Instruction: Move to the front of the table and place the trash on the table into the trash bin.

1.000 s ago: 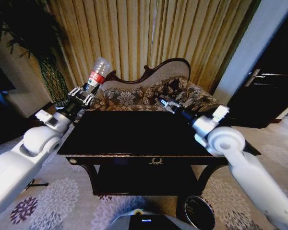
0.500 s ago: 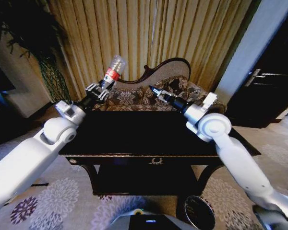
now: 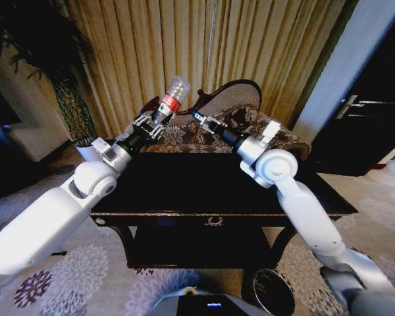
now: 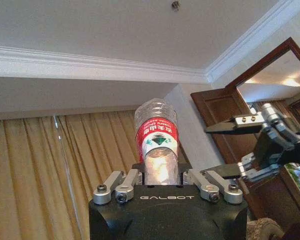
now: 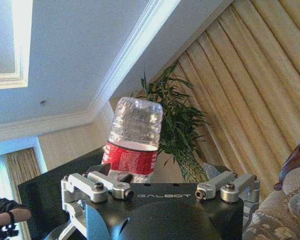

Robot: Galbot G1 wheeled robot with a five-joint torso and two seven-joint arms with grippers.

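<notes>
A: Item one, nearest the robot?
B: Bin (image 3: 274,291). Round, dark inside, on the carpet in front of the table's right leg.

A: Item two?
B: Table (image 3: 217,191). Dark, glossy, gold emblem on the front drawer, lower shelf beneath. All places below are given from it.

A: Left gripper?
B: Left gripper (image 3: 149,124), raised above the table's far left corner, arm running up from the near left. Its fingers are clamped on the bottle's lower end. In the left wrist view the left gripper (image 4: 162,184) has the bottle standing up between its fingers.

A: The bottle itself?
B: Bottle (image 3: 172,99). Clear plastic, red label, held in the air above the table's far edge, left of centre, tilted with its top leaning right. Same bottle (image 4: 157,141) seen from the left wrist; bottle (image 5: 133,138) again from the right wrist.

A: Right gripper?
B: Right gripper (image 3: 197,116), above the table's far edge near centre, pointing left at the bottle, close beside it but apart. From the left wrist the right gripper (image 4: 225,149) has its two fingers spread wide, with nothing between them.

A: Beyond the table?
B: Sofa (image 3: 243,122), patterned, just behind it. Curtain (image 3: 204,46), gold, behind that. Plant (image 3: 46,52) to the far left.
</notes>
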